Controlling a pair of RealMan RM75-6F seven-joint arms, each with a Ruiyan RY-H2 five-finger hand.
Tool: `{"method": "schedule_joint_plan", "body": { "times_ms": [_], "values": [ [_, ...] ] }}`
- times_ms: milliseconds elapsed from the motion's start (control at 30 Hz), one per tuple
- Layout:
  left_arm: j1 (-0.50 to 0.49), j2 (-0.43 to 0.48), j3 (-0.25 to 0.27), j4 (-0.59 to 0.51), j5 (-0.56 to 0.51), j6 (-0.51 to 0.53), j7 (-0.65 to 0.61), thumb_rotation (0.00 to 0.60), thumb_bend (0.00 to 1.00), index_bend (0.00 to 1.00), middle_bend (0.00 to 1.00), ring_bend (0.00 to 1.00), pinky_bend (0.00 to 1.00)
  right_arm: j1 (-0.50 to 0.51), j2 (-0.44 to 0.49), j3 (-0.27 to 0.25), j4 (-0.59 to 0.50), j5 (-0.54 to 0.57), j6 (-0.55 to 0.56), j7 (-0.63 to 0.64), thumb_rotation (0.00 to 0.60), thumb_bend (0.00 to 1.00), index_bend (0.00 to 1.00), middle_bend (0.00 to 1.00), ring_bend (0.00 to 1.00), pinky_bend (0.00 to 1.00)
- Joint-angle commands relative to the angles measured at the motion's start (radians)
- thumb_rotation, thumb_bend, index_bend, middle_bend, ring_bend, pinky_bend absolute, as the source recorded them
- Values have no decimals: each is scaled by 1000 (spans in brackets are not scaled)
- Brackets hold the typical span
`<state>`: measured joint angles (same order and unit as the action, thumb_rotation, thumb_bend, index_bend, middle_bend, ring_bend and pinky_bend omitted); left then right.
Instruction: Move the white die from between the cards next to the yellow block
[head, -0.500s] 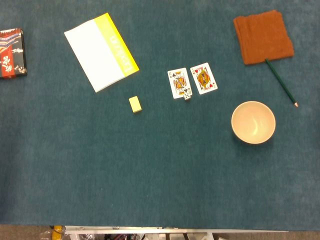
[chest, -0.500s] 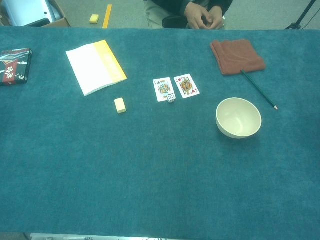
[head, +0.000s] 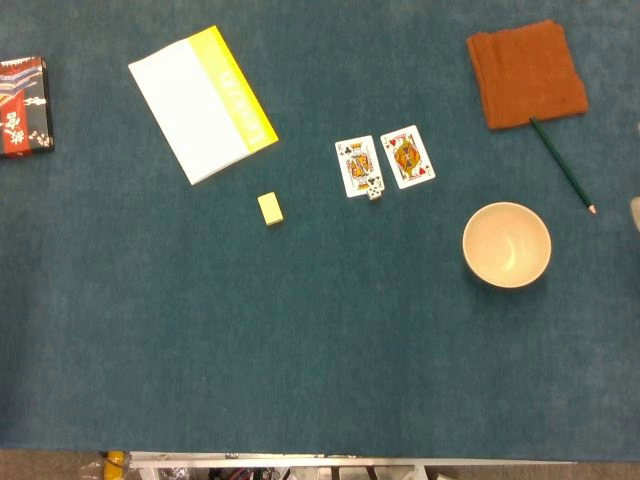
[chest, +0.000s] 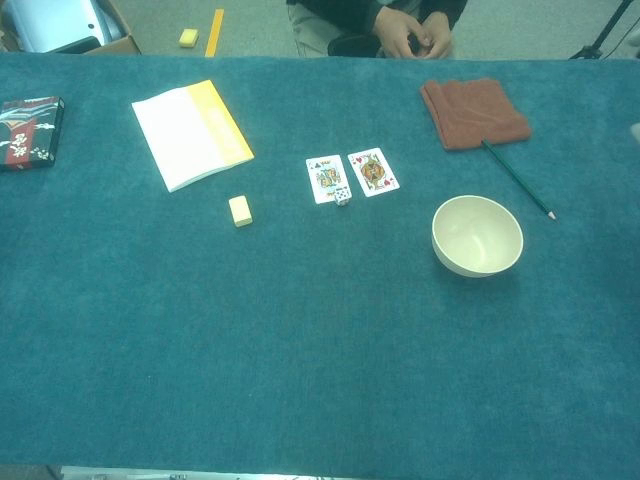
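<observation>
The white die (head: 375, 189) sits on the near right corner of the left one of two playing cards, a king (head: 357, 166) and a second face card (head: 407, 156). In the chest view the die (chest: 342, 196) touches the left card's corner. The yellow block (head: 269, 208) lies to the left of the cards, apart from them, and shows in the chest view as well (chest: 240, 210). A pale sliver of my right hand (head: 636, 212) pokes in at the right edge, too little to read its fingers. My left hand is out of both views.
An empty cream bowl (head: 506, 244) stands right of the cards. A rust cloth (head: 526, 73) with a green pencil (head: 560, 165) lies far right. A white and yellow booklet (head: 200, 103) and a dark box (head: 20, 105) lie at the left. A person's hands (chest: 410, 30) rest beyond the far edge.
A pale sliver has come in at the right edge of both views. The die, cards and block have not moved.
</observation>
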<state>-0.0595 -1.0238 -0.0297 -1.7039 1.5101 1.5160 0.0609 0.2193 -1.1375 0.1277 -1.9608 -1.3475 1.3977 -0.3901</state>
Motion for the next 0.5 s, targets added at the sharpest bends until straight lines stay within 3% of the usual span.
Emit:
{"method": "schedule_joint_plan", "body": {
  "times_ms": [33,267,500],
  "values": [
    [-1,1,2,2,4,-1,-2,600,410,177,273,173,175,47,-25,18,-16,30,-54,-52,600,310,228,267,100,100],
    [-2,8,1,-1,13,2,-7,600,410,176,273,173,175,165,-116,70,-14,123,-162,-155,600,319,300,274,100,100],
    [-1,15,3,-5,18,3,-13,600,409,176,273,173,175,306,-237,132,52,295,-258,-252,600,274,335,275,100,100]
  ]
}}
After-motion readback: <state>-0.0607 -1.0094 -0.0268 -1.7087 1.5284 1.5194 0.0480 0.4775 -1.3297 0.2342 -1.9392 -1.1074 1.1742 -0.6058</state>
